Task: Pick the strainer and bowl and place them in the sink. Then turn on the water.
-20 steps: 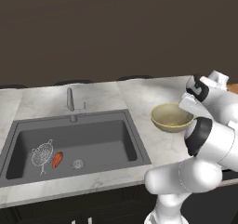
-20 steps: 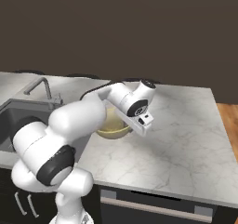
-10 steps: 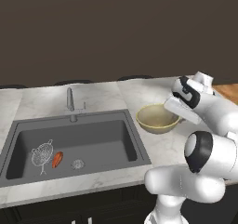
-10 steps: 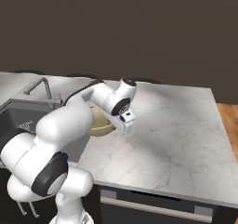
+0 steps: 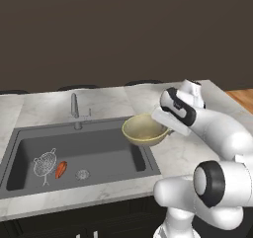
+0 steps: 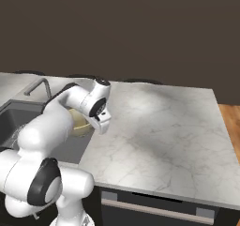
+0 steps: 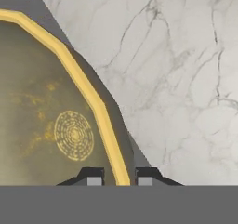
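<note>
Now: bowl held over sink edge

Pincer nearly closed, gripping rim of bowl: round, shallow, pale yellow rim, olive inside. Lifted above right edge of dark grey sink, beside marble tabletop. Strainer lying inside sink.

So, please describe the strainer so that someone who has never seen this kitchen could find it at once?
Find the dark grey sink set in the white marble counter, and look at its floor on the side away from the robot. The strainer lies there, with a small orange-red object and the round drain beside it. It alone is silver wire mesh with a thin loop handle.
</note>
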Controlling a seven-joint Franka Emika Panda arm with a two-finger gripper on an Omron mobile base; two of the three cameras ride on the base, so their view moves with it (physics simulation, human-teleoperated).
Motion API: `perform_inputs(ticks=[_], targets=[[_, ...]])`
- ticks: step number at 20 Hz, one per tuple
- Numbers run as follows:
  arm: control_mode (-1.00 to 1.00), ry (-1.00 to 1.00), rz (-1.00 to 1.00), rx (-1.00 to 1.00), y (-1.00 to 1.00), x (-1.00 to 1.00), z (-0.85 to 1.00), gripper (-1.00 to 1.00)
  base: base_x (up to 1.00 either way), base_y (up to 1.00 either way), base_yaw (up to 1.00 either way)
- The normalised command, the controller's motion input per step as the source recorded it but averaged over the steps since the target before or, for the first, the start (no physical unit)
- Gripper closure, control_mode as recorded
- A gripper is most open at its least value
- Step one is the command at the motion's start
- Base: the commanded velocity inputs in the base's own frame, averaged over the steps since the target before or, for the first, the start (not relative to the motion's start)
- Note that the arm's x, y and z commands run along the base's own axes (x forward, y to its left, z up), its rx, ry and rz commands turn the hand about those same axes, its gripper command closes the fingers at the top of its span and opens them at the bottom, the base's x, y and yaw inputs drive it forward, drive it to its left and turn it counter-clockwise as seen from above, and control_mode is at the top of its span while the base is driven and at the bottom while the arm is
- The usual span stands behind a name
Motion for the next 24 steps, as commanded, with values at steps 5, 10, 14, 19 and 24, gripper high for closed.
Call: perform_inputs(ticks=[5,10,14,19,24], targets=[[-1.0,0.04,0.0,0.0,0.89,0.04,0.0,1.0,0.0,0.0,0.0],[-1.0,0.05,0.0,0.0,0.95,0.25,-0.09,1.0,0.0,0.0,0.0],[-1.0,0.05,0.0,0.0,0.84,0.27,-0.15,1.0,0.0,0.0,0.0],[-1.0,0.05,0.0,0.0,0.62,0.24,-0.16,1.0,0.0,0.0,0.0],[-1.0,0.0,0.0,0.0,0.24,0.37,-0.22,1.0,0.0,0.0,0.0]])
